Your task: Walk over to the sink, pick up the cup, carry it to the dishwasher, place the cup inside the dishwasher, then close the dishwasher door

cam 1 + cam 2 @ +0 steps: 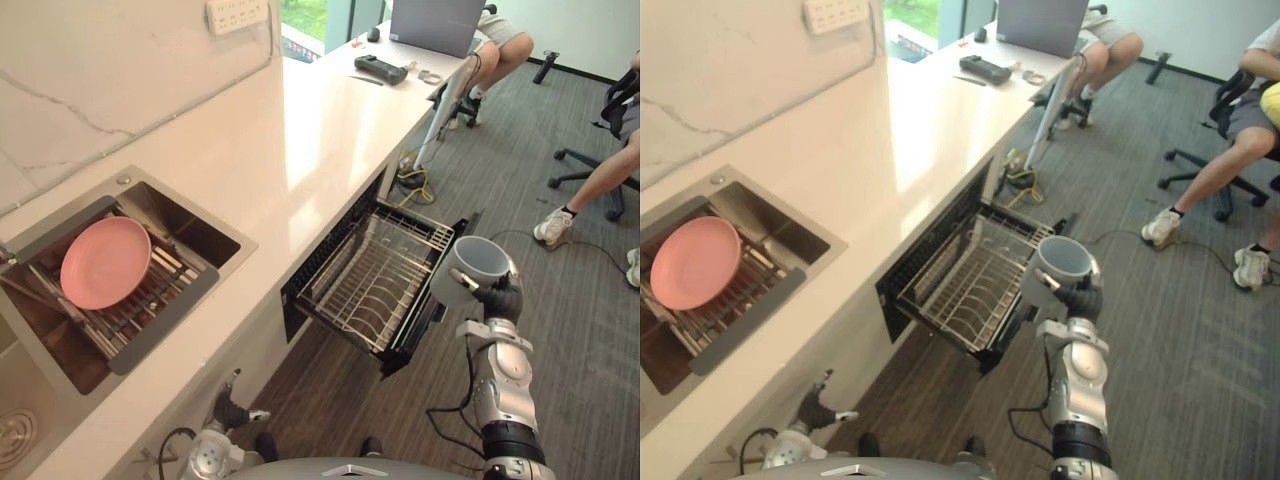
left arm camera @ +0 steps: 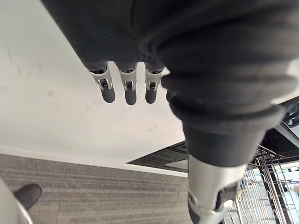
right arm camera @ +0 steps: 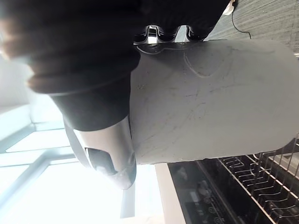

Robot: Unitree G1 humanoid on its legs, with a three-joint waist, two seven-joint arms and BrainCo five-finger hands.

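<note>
Aloft, cup [image 1: 468, 272] mouth-up, axis aslant.

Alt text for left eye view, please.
The robot's right hand holds a grey cup by the outer edge of the pulled-out wire rack of the open dishwasher, below a white counter. A pink plate lies in the sink at left; seated people's legs show far right.
</note>
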